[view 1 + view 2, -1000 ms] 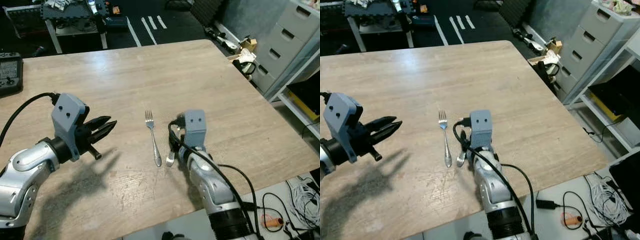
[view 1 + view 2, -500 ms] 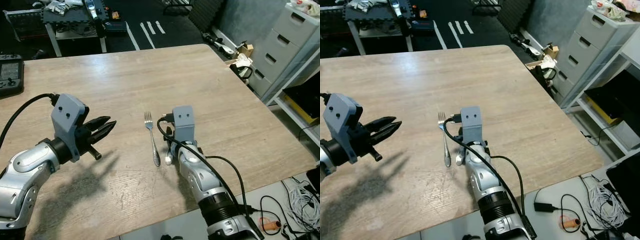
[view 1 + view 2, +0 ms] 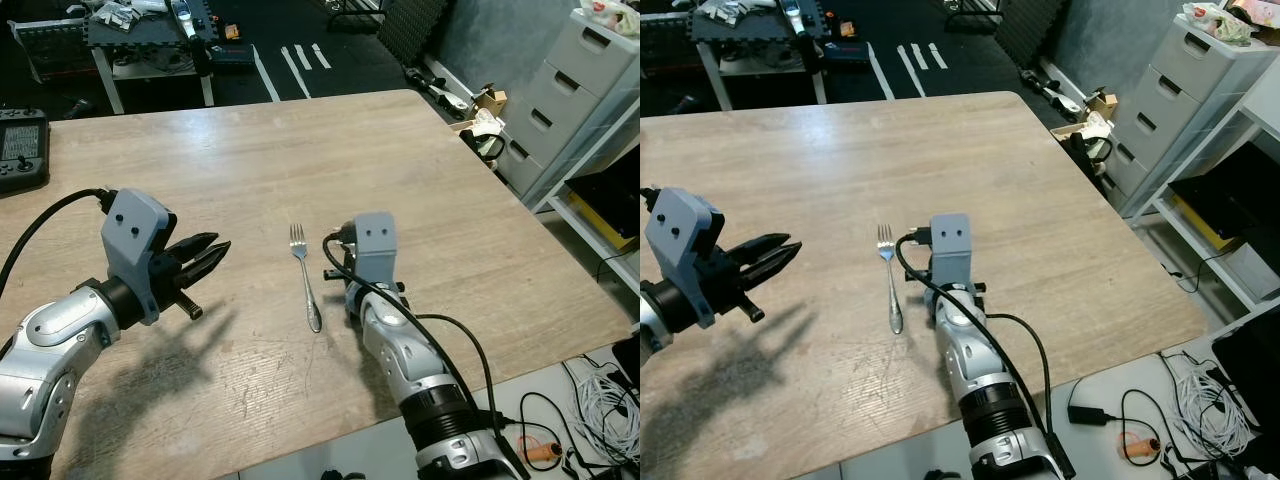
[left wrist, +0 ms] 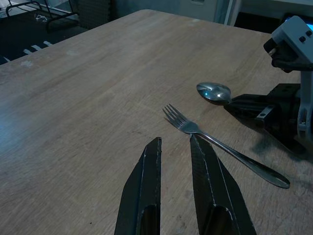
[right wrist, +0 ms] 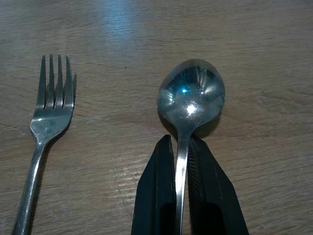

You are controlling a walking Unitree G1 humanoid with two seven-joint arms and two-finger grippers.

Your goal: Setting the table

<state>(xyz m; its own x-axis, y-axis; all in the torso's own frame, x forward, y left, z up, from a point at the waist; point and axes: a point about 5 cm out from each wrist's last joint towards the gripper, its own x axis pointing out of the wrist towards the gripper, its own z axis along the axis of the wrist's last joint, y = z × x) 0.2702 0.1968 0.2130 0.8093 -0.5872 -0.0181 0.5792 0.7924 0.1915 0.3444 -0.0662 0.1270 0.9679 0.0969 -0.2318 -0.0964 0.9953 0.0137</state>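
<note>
Head views were bright, evenly lit and sharp. Overhead light threw a soft shadow of the left arm onto the bench (image 3: 250, 150) toward its near edge. Wrist views were dimmer with a blue cast. Spoon (image 5: 191, 96) bowl showed glare, and a pale sheen lay on the wood beyond it.

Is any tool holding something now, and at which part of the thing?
The right tool holds the spoon by its handle, just below the bowl. The left tool holds nothing.
</note>
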